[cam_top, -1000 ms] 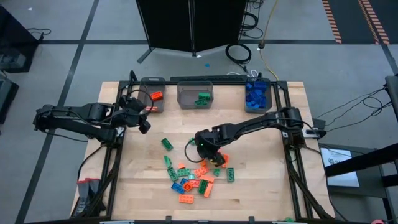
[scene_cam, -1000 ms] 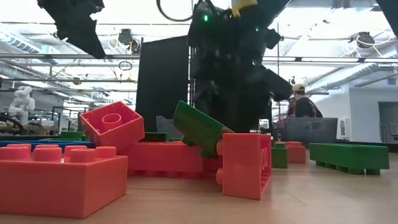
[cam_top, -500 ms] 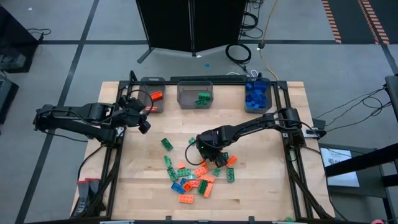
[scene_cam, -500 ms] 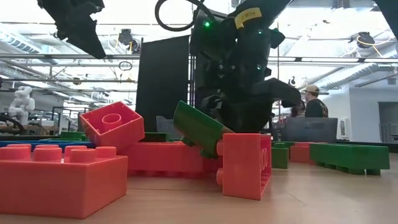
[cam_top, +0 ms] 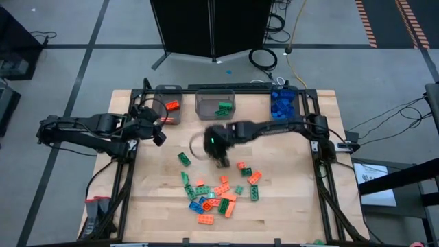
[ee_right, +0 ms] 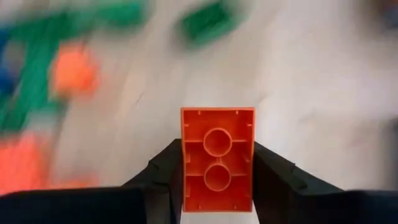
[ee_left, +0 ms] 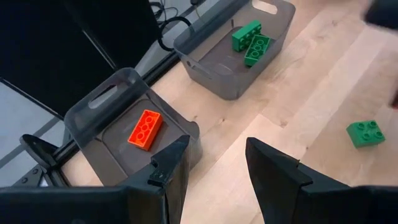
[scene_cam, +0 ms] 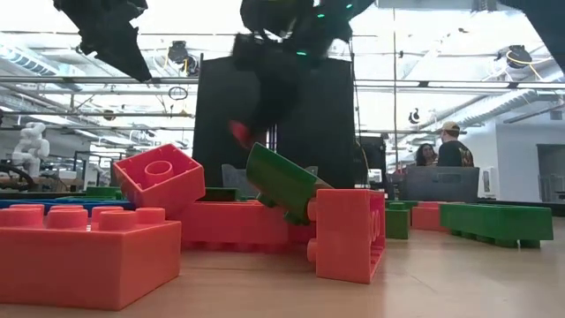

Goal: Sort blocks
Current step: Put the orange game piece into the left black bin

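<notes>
High: right hand [cam_top: 218,144] mid-table, between the green-block bin [cam_top: 215,104] and the loose blocks [cam_top: 216,192]; bare table [cam_top: 288,213] around it.
Left wrist: left hand [ee_left: 214,165] fingers apart, empty, beside the orange-block bin [ee_left: 99,112].
Right wrist: fingers clamped on an orange block [ee_right: 217,158].

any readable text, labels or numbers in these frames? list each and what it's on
None readable.
The right arm shows no legible label in the low view.
Orange block held in the right gripper: underside moulding only, no lettering.
Bins and table: no markings.
</notes>
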